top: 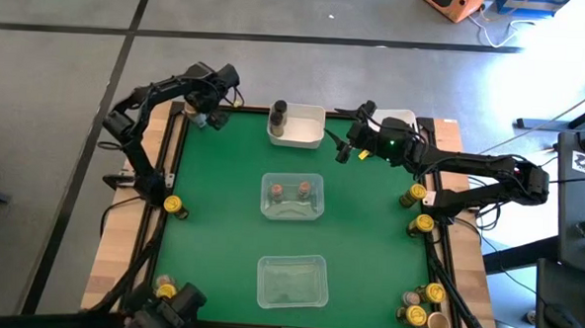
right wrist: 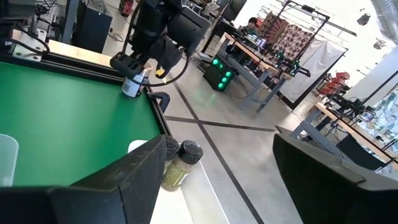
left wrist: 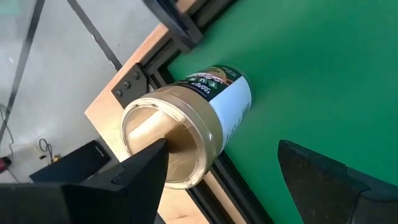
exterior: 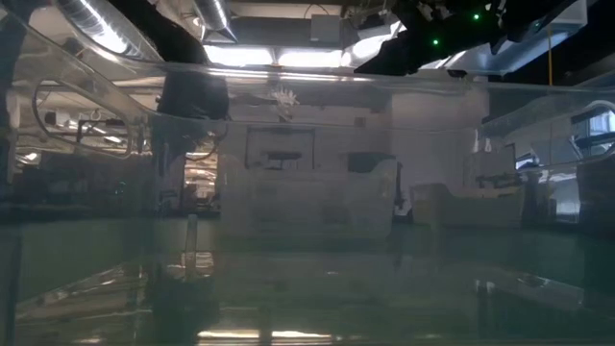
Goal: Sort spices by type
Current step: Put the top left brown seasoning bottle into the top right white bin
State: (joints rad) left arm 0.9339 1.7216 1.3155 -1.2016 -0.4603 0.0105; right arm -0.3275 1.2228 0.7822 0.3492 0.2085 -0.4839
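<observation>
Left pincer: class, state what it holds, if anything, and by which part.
Nothing yet. The open left pincer straddles the tan-lidded jar near its lid, one finger clear of it.

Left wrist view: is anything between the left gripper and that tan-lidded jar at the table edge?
Nothing visible. The left gripper's open fingers flank the tan-lidded jar, which stands beside the black edge rail. Only bare green mat lies on its other side.

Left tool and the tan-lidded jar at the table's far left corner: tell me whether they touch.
Cannot tell. In the left wrist view one finger overlaps the tan-lidded jar, hiding any contact; the other finger stands clear. The high view is too distant to settle it.
</observation>
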